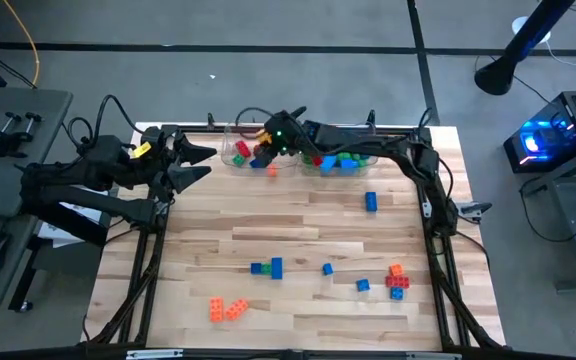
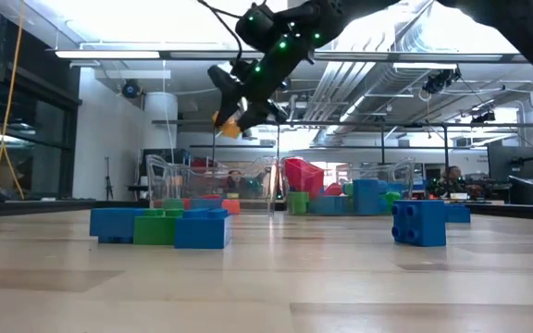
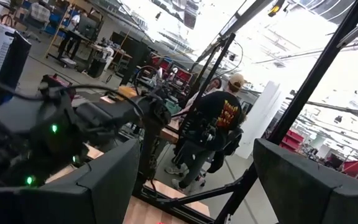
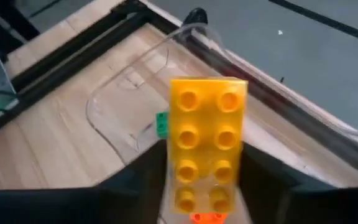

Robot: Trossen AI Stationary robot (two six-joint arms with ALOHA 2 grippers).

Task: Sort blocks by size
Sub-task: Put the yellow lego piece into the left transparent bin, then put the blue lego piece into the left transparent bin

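right gripper [image 4: 205, 180] is pinching a long yellow-orange brick [image 4: 205, 134] over the clear bin [image 4: 142, 81], probably to drop it with the bigger ones, while the left gripper [image 1: 196, 163] waits spread at the table's [image 1: 298, 225] back-left edge.

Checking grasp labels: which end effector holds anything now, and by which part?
The right end effector holds the long yellow brick by one end, over a clear bin.

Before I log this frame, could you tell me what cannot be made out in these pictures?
- Left bin contents: right arm overlaps it in the high view.
- Table: absent from the left wrist view.
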